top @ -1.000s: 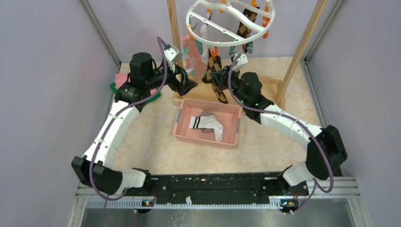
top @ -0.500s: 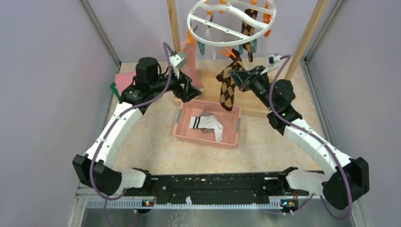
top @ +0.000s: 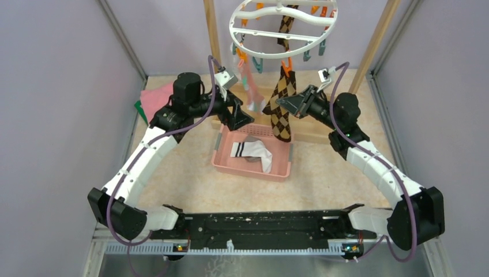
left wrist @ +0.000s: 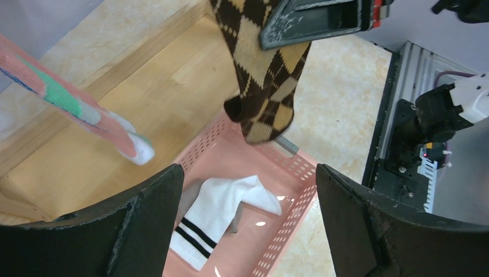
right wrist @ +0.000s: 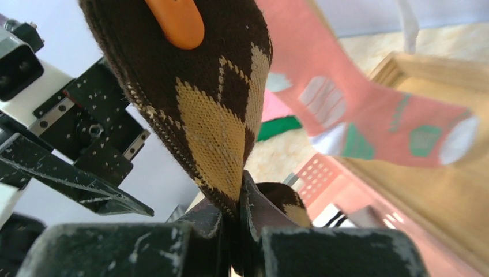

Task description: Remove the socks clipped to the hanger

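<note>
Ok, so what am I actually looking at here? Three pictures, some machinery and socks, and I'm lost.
These are two robot arms, the left arm and the right arm, bolted at the near edge of a table. The wide picture comes from a camera above and behind them. The other two come from a camera on each wrist, so each shows its own fingers. Overhead hangs a white ring hanger with socks clipped to it. The right gripper is pinched shut on a brown argyle sock, which an orange clip holds. The left gripper is open and empty, near a hanging pink sock. Below sits a pink basket with one white striped sock inside.
</note>
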Motion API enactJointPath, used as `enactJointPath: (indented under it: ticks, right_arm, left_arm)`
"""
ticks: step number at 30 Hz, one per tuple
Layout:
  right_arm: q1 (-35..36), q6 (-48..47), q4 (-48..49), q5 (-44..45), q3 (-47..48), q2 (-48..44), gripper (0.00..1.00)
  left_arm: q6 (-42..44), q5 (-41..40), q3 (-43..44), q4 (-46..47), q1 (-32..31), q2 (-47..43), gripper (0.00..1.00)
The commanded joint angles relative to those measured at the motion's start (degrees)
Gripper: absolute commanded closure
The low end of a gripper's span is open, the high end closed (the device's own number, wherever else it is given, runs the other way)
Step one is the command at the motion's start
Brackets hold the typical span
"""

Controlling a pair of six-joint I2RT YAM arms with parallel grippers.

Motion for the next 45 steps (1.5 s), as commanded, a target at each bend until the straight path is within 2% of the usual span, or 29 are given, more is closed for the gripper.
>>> enactJointPath:
  ticks: [1, 6, 11, 16, 24, 27, 28, 30, 31, 33, 37, 40, 43, 45]
  right_arm:
    - [0.4, 5.4, 7.2, -9.9, 3.5, 1.3, 1.0]
    - [2.9, 6.1, 6.4, -11.1, 5.4, 2.2, 1.0]
    - [4.9, 6.8, 7.0, -10.6, 6.1, 2.9, 1.0]
    - [5.9, 7.0, 7.1, -10.2, 6.9, 3.1, 1.0]
    - [6.0, 9.0, 9.6, -11.0, 6.2, 2.6, 1.0]
    - [6.1, 9.0, 9.6, -11.3, 6.0, 2.8, 0.98]
    - [6.0, 8.7, 9.2, -11.2, 6.0, 3.1, 0.92]
    - [6.0, 6.2, 4.6, -10.4, 7.6, 3.8, 0.86]
    - [6.0, 4.8, 2.2, -9.9, 8.5, 4.2, 0.82]
    - [6.1, 3.3, 0.1, -9.4, 9.5, 4.4, 0.69]
    - [6.0, -0.9, -4.9, -6.8, 11.5, 3.9, 0.38]
    - [6.1, -8.4, -13.3, -0.4, 15.2, 3.3, 0.17]
    - [6.3, -13.2, -17.6, 6.1, 18.9, 2.9, 0.05]
    - [6.2, -14.6, -18.3, 8.0, 21.1, 3.6, 0.03]
  left_arm:
    - [-0.7, 5.3, 0.5, 1.4, -0.2, -2.2, 0.09]
    - [0.8, 10.6, -0.1, 2.8, -0.2, -1.3, 0.07]
    - [5.0, 16.3, 1.0, 4.3, -0.2, 0.8, 0.01]
    - [4.0, 22.6, 3.7, 6.1, -0.4, 4.2, 0.02]
    - [2.5, 17.8, 3.9, 7.0, -0.3, 7.4, 0.2]
    - [-0.6, 18.7, 3.8, 10.1, -0.3, 7.5, 0.38]
    - [-1.5, 19.2, 4.5, 10.8, -0.3, 7.7, 0.47]
    - [-2.8, 19.4, 6.2, 11.3, -0.3, 8.3, 0.76]
    - [-3.2, 18.8, 6.6, 11.3, -0.3, 8.5, 0.86]
    - [-3.3, 18.4, 6.5, 11.1, -0.3, 8.4, 0.99]
    - [-2.5, 17.3, 4.9, 10.5, -0.3, 7.3, 1.0]
    - [-1.6, 15.6, 3.5, 10.1, -0.5, 6.2, 1.0]
    - [-1.5, 14.9, 2.1, 9.3, -0.7, 5.5, 1.0]
    - [-1.5, 15.0, 1.0, 9.3, -0.8, 5.1, 1.0]
